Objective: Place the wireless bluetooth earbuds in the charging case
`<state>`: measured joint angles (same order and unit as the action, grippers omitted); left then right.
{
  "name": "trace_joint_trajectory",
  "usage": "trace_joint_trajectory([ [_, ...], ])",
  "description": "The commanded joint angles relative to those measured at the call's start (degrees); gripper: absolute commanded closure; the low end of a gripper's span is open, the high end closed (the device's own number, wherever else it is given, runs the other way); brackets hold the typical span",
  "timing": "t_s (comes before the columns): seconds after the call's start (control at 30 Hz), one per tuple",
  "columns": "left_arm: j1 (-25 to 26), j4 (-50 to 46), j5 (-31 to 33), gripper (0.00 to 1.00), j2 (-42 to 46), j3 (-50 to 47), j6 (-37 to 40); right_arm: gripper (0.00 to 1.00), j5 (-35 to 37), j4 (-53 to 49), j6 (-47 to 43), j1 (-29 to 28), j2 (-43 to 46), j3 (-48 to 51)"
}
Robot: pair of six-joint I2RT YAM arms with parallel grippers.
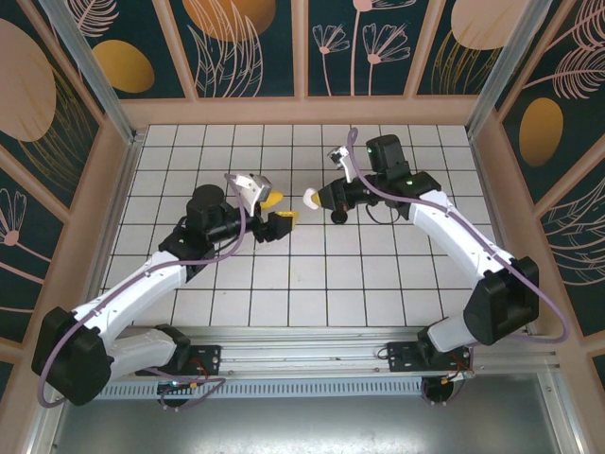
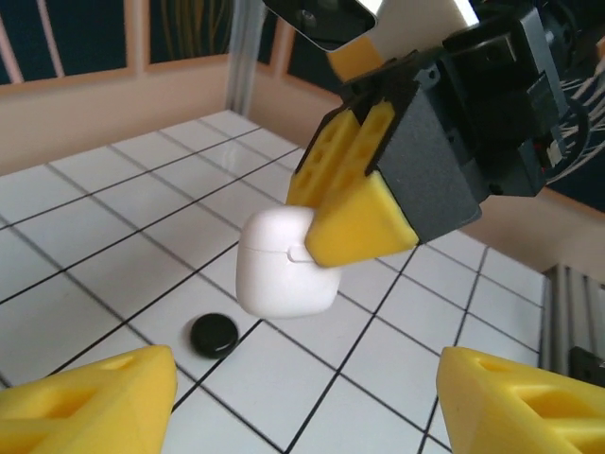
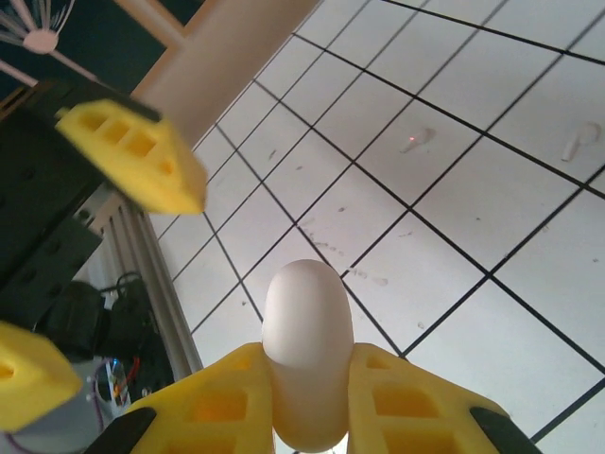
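Note:
My right gripper [image 3: 307,407] is shut on a closed white charging case [image 3: 304,331], holding it in the air above the tiled floor. The same case [image 2: 284,270] hangs straight in front of my left gripper [image 2: 307,397], pinched between the right gripper's yellow fingers [image 2: 364,227]. My left gripper stands open with nothing between its fingers, a short way from the case. From above, the left gripper [image 1: 280,210] and the right gripper [image 1: 317,199] face each other mid-floor, the case [image 1: 310,199] between them. A small glossy black round piece [image 2: 216,335] lies on a tile below the case.
The white tiled floor [image 1: 284,274] is ringed by a wooden rim and patterned walls [image 1: 236,38]. An aluminium rail [image 1: 312,350] runs along the near edge by the arm bases. A dark round item [image 1: 338,218] sits under the right wrist.

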<state>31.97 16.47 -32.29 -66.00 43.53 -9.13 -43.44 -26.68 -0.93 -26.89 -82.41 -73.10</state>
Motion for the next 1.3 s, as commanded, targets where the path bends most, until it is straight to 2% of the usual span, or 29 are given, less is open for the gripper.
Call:
trace_joint_trajectory([
  [0.0,-0.11,7.79,-12.19,0.27,-0.18,-1.33,1.49,0.93,-2.90,-5.57,-8.20,-0.10,3.62,-2.67],
  [0.1,-0.36,6.98,-13.42,0.26,-1.47,0.09,1.43,0.93,-5.84,-4.94,-9.91,-0.13,5.59,-2.10],
  [0.2,-1.36,5.97,-18.60,0.28,-4.93,3.24,-0.62,0.93,-8.45,-3.55,-10.23,-0.17,7.14,-1.62],
  [0.33,-1.50,8.85,-21.70,0.28,-7.40,3.52,-2.11,0.93,-11.09,-1.81,-9.58,-0.23,8.36,-1.46],
  [0.43,-1.57,12.26,-23.23,0.28,-8.26,3.28,-3.73,0.93,-10.90,-1.65,-8.71,-0.69,8.35,-1.52],
  [0.6,-1.57,14.71,-27.12,0.34,-10.89,5.10,-6.80,0.93,-11.05,-2.06,-8.48,-1.70,8.28,-1.52],
  [0.97,-1.59,16.80,-29.32,0.49,-12.32,5.97,-10.03,0.93,-11.05,-1.61,-8.30,-2.50,7.44,-1.11],
  [1.1,-1.69,15.63,-28.46,0.45,-11.93,6.22,-9.94,0.93,-10.78,-2.45,-9.12,-2.48,7.35,-1.23],
  [1.27,-1.93,15.84,-28.91,0.45,-12.29,6.17,-10.81,0.93,-11.58,-2.68,-9.33,-2.58,7.53,-1.05],
])
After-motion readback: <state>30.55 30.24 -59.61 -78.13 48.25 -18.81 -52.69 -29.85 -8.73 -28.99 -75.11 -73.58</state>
